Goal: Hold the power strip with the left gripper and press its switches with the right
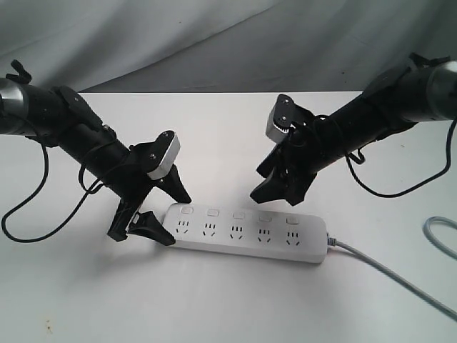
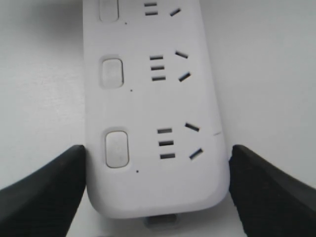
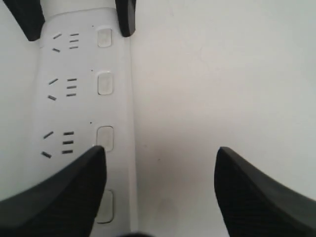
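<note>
The white power strip (image 1: pixel 246 232) lies flat on the white table, its grey cord (image 1: pixel 385 271) leaving the right end. My left gripper (image 1: pixel 177 218) straddles the strip's left end. In the left wrist view its black fingers (image 2: pixel 54 187) press against both long sides of the strip (image 2: pixel 153 98), shut on it. The row of switches (image 1: pixel 238 214) runs along the far edge. My right gripper (image 1: pixel 277 193) hovers open just above and behind the strip's middle. In the right wrist view one of its fingers (image 3: pixel 64 192) overlaps the strip (image 3: pixel 79 98) beside a switch (image 3: pixel 104 138).
The cord curves back into view at the right edge as a grey loop (image 1: pixel 443 236). A grey cloth backdrop (image 1: pixel 228 36) hangs behind the table. Black cables trail from both arms over the tabletop (image 1: pixel 214 121).
</note>
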